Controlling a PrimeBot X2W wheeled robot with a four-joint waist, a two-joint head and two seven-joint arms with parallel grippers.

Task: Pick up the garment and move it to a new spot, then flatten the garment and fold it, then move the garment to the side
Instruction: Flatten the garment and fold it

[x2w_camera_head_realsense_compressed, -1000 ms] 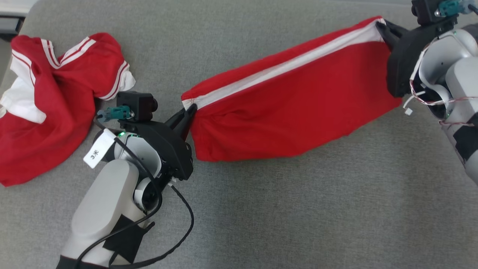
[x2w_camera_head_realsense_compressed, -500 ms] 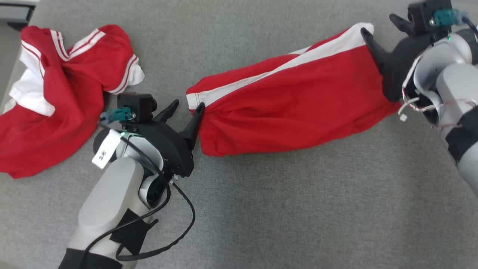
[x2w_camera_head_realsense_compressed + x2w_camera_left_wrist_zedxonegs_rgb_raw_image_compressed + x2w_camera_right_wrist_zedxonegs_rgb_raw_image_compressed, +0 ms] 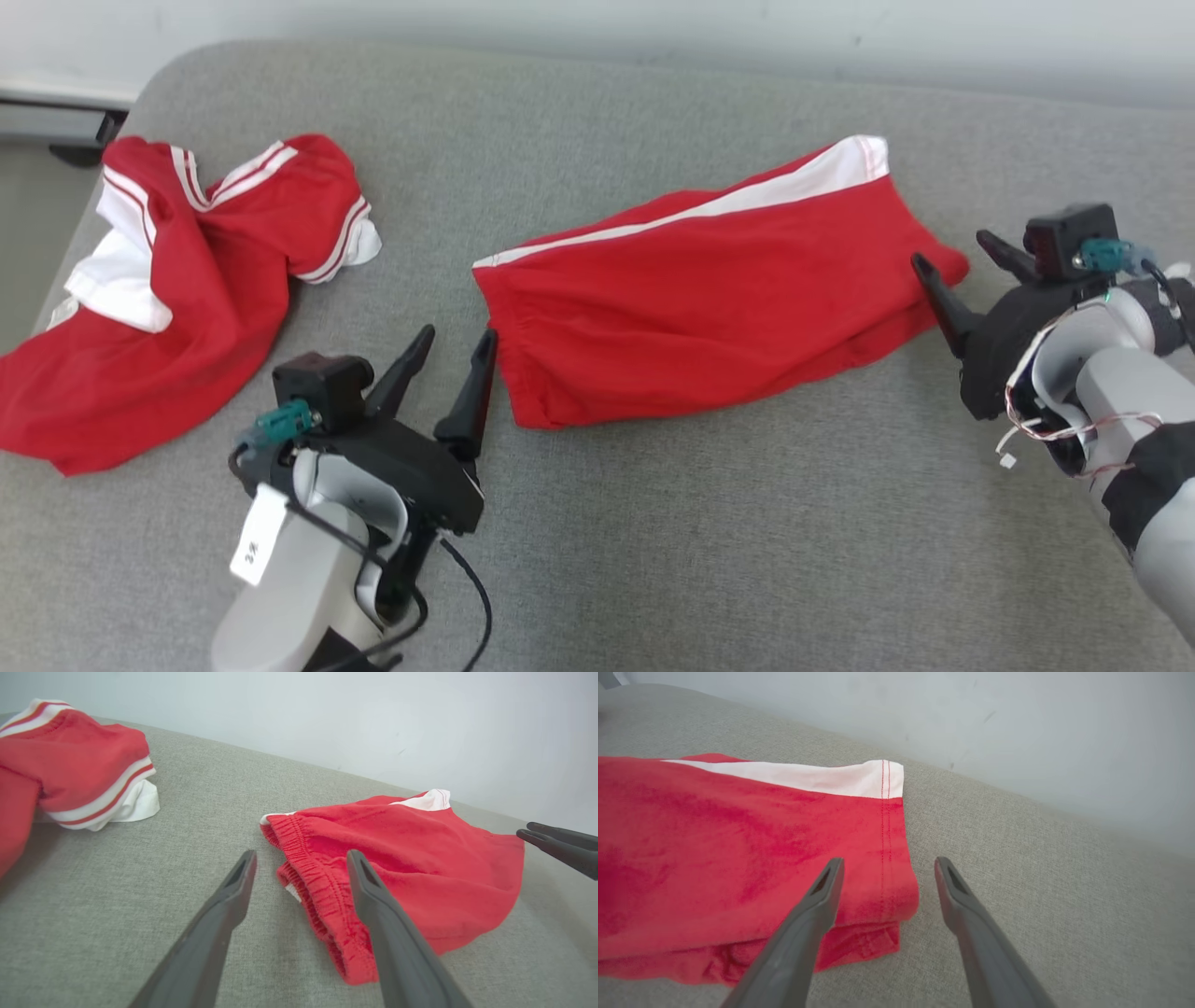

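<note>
Head view: red shorts lie folded on the grey pad. Their long axis slants from near left to far right, with a white stripe along the far edge. The left end effector is wide and holds nothing, just beside the near-left end. The right end effector is wide and empty at the far-right end. A crumpled red shirt lies well apart on the left. The white tag on the left wrist carries writing too small to read.

Left wrist view: shows the gathered elastic waistband, so the waist end points to the robot's left. It lies between the spread fingers; contact cannot be told.

Right wrist view: shows the stitched leg hem, which points right and shows between the parted fingers. No brand is legible.
</note>
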